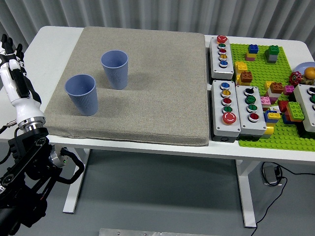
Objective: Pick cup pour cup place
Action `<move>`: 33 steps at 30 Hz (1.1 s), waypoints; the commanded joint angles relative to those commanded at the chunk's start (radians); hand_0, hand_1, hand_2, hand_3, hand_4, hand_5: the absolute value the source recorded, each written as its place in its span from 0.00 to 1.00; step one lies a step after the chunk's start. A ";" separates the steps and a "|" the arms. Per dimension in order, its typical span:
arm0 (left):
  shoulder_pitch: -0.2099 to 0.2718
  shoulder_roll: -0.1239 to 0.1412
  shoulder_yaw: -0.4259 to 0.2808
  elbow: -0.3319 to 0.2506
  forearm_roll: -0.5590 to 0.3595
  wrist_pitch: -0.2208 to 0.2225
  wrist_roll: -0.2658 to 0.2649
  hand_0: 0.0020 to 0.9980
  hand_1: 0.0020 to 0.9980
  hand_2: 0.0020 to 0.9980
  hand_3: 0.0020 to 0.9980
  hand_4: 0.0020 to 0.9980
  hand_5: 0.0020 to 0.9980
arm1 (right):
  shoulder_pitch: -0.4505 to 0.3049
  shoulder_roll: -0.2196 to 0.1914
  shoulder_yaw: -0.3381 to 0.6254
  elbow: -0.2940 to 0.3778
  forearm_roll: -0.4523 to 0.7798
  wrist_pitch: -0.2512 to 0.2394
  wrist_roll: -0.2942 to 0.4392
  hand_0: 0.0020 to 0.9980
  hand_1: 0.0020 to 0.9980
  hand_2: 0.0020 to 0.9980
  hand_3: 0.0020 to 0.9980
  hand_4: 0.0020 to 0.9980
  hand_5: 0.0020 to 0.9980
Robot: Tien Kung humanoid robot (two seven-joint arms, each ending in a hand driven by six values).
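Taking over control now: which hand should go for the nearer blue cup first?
Left, probably. The left hand is raised at the table's left edge, fingers open and empty, on the same side as the nearer cup. The right hand is not in view.

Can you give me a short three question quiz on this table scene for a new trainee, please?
1. True or false: both ribbed blue plastic cups stand upright on the grey felt mat.
2. Which robot hand is in view? A) left B) right C) both
3. Fill in: the grey push-button boxes lie between the mat and the ____ brick baseplate.

Key: 1 true. 2 A: the white left hand is raised at the left edge beside the white table, fingers relaxed, holding nothing; the right is not in view. 3 green.
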 joint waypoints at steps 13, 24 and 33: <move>0.017 -0.002 0.003 -0.002 0.006 0.000 0.002 0.93 0.90 0.99 0.95 0.69 1.00 | -0.006 -0.003 -0.003 0.000 -0.005 0.000 -0.001 0.68 0.60 0.57 0.60 0.00 0.24; 0.030 -0.003 0.005 -0.002 0.012 0.000 0.004 0.93 0.90 0.99 0.94 0.69 1.00 | -0.021 0.000 -0.002 0.000 -0.014 0.001 -0.001 0.68 0.61 0.57 0.60 0.00 0.24; 0.029 -0.004 0.002 -0.002 0.016 0.000 0.007 0.93 0.90 0.98 0.94 0.69 1.00 | -0.017 0.000 -0.003 0.000 -0.006 -0.001 -0.001 0.68 0.60 0.57 0.60 0.00 0.24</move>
